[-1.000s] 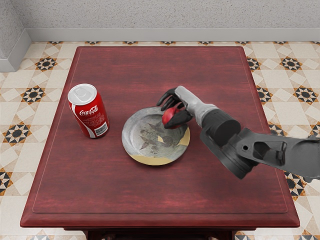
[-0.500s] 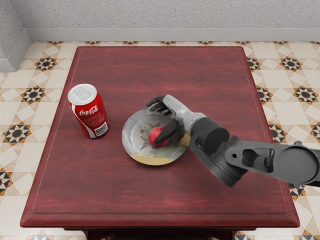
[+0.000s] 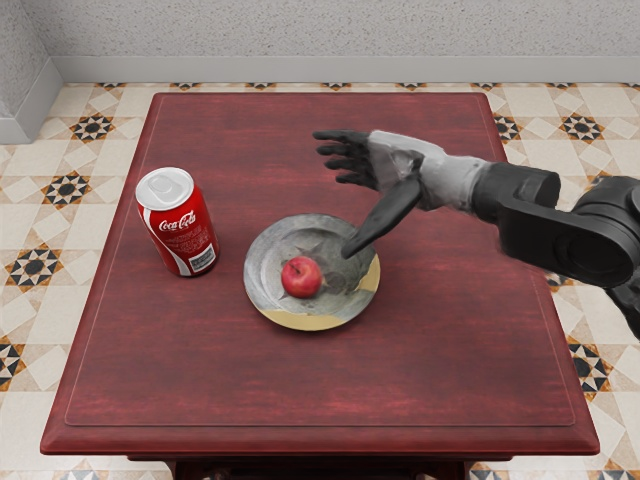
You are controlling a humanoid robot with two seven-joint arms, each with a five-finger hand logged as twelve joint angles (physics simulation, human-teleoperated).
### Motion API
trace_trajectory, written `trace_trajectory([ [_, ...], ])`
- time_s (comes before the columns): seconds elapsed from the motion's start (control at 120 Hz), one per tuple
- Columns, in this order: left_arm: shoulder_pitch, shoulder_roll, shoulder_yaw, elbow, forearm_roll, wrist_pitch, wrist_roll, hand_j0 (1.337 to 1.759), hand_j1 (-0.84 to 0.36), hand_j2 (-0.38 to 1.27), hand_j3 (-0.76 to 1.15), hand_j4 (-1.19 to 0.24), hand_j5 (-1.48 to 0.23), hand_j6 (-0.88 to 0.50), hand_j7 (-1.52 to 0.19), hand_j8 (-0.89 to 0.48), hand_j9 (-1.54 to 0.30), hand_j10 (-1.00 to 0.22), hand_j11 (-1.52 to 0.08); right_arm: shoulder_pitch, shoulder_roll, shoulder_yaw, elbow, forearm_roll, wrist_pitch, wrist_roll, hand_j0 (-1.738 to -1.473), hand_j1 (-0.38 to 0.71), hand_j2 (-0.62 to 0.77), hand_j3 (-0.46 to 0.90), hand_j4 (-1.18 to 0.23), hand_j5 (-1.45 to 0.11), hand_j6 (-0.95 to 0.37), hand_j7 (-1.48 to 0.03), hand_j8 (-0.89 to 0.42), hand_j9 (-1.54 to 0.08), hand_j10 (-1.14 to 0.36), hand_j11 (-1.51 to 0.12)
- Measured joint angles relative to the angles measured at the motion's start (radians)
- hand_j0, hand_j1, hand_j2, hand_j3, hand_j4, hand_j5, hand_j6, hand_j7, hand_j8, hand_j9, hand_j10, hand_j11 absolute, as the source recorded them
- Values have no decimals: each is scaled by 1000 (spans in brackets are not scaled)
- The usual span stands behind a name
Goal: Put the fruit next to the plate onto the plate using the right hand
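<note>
The apple [image 3: 301, 277] sits on the plate [image 3: 268, 252], mid-tabletop [image 3: 450, 350]. The right hand [image 3: 385, 165] hovers over the plate's far rim, fingers [image 3: 335, 155] spread and holding nothing. I'd worry its low thumb [image 3: 375, 220] could clip the rim and roll the fruit off. I count 1 apple, 1 plate and 1 cola can [image 3: 178, 222] toward the left edge.

The red apple [image 3: 301, 277] is sitting right around the middle of the plate [image 3: 262, 300]. The right hand [image 3: 372, 165] is hovering over the plate's far edge, fingers spread and holding nothing, thumb pointing down. A cola can [image 3: 178, 222] is standing upright just left of the plate on the table [image 3: 300, 380].
</note>
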Motion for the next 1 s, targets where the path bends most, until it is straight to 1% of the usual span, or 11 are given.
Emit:
trace_trajectory([
  [0.067,1,0,0,0,0,0,0,1658,349,0,0,0,0,0,0,0,0,0,0,-86,-8,92,-13,171,166,0,-1658,-298,2,0,-47,-62,-48,-61,-40,-62,-39,-62],
  [0.117,1,0,0,0,0,0,0,1658,349,0,0,0,0,0,0,0,0,0,0,-168,-17,188,-26,280,236,0,-1658,-303,1,0,-42,-55,-42,-55,-36,-55,-36,-55],
  [0.158,1,0,0,0,0,0,0,1658,349,0,0,0,0,0,0,0,0,0,0,-241,-26,276,-44,344,274,0,-1658,-307,0,0,-38,-50,-39,-50,-34,-50,-33,-50],
  [0.25,0,0,0,0,0,0,0,1658,349,0,0,0,0,0,0,0,0,0,0,-372,-39,452,-74,420,319,0,-1658,-313,-1,0,-32,-43,-32,-42,-29,-42,-29,-42],
  [0.375,-1,0,0,0,0,0,0,1658,349,0,0,0,0,0,0,0,0,0,0,-476,-59,603,-142,484,341,0,-1658,-317,-2,0,-27,-36,-27,-36,-26,-36,-26,-36],
  [0.45,0,0,0,0,0,-1,0,1658,349,0,0,0,0,0,0,0,0,0,0,-505,-72,644,-185,508,346,0,-1658,-319,-3,0,-25,-34,-25,-34,-24,-34,-24,-34],
  [0.567,0,0,-1,0,0,0,0,1658,349,0,0,0,0,0,0,0,0,0,0,-521,-80,665,-212,524,349,0,-1658,-321,-3,0,-24,-32,-23,-32,-23,-32,-23,-32],
  [1.0,-16,0,-5,0,-1,-5,0,1658,349,0,0,0,0,0,0,0,0,0,0,-528,-82,674,-225,531,351,0,-1658,-323,-4,0,-22,-29,-21,-29,-21,-29,-22,-29],
])
